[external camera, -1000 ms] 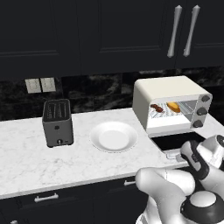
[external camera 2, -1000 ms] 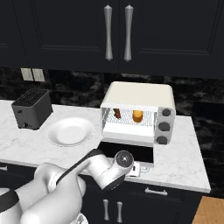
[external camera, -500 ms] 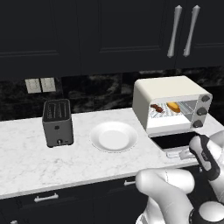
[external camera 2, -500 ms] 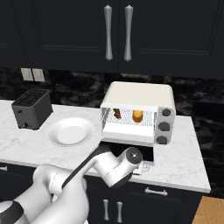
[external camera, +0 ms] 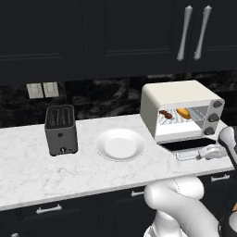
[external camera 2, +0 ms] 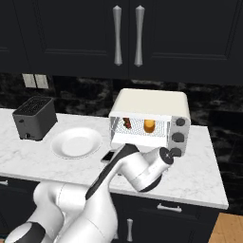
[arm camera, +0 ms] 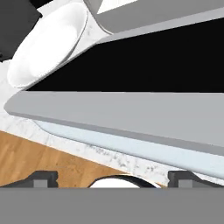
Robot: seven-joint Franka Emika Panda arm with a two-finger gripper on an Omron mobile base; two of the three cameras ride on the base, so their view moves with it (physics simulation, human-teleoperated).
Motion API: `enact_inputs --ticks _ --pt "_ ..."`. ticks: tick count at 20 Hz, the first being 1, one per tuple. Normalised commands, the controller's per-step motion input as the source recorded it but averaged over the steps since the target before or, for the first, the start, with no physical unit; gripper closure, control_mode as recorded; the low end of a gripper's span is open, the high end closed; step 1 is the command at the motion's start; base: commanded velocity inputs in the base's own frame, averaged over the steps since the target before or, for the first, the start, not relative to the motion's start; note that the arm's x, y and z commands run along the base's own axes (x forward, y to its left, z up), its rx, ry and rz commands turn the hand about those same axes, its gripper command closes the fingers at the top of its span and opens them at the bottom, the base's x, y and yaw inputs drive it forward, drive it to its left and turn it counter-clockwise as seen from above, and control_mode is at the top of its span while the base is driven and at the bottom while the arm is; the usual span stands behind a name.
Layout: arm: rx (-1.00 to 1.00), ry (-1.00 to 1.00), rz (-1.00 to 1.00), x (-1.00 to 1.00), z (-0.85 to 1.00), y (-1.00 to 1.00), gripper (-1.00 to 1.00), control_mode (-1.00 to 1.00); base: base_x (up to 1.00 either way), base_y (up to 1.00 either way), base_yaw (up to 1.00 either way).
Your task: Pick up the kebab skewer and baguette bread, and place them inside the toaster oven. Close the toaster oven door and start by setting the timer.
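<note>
Now: tool spread wide, gripping nothing, just under the dropped toaster oven door | kebab skewer and baguette bread side by side on the rack inside toaster oven | plate on counter

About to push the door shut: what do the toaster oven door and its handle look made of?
The toaster oven door looks like dark glass in a grey frame, smooth and probably painted metal. Its handle looks like brushed silver metal, a pale, rounded bar. Everything is rendered, so that's a guess.
</note>
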Motion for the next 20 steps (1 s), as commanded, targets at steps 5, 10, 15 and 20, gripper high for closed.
enact_inputs --ticks 5,10,15,20 --pt "0.0 -0.26 0.0 0.9 0.08 0.74 -1.0 -1.0 0.0 0.0 0.0" --pt "0.0 -0.27 0.0 0.87 0.0 0.88 -1.0 -1.0 0.0 0.0 0.0" --pt "0.0 -0.27 -0.02 0.96 0.0 0.98 -1.0 -1.0 0.0 0.0 0.0" --pt "0.0 -0.21 -0.03 0.94 0.0 0.92 -1.0 -1.0 0.0 0.0 0.0"
